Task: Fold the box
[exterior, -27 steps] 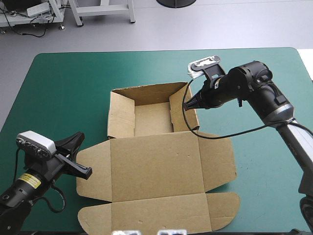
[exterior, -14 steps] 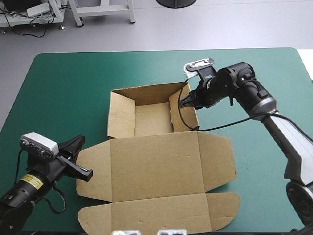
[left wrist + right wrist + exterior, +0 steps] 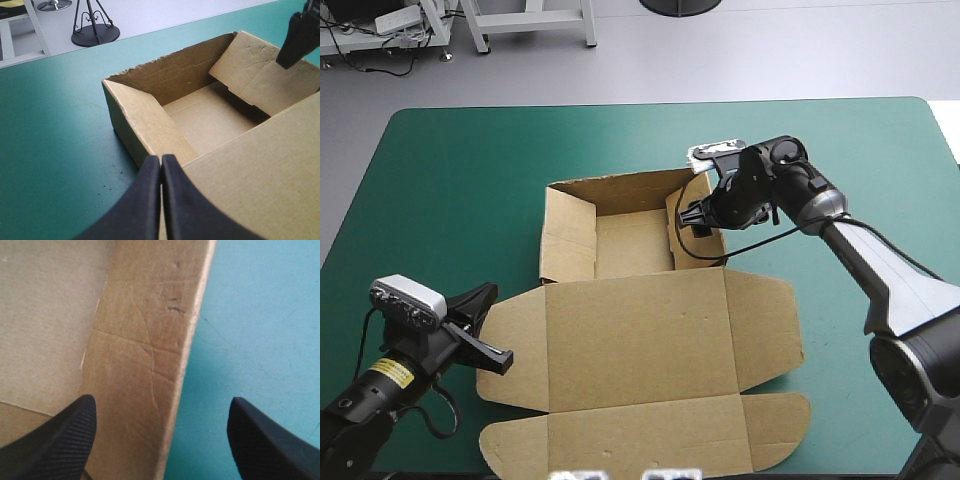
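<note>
Brown box (image 3: pixel 640 340) of creased, matte board: tray walls raised, lid flat, flaps rounded. Right gripper (image 3: pixel 161 401) spread wide, astride the tray's scuffed right wall, one ribbed black finger over the inside, one over the cover. Left gripper (image 3: pixel 161 165) pressed together in a pointed arch, empty, the box ahead. Underneath, smooth teal-green cover (image 3: pixel 460 180).

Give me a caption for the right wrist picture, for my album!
Open right hand poised over a side wall of the brown box, teal-green cover alongside.
</note>
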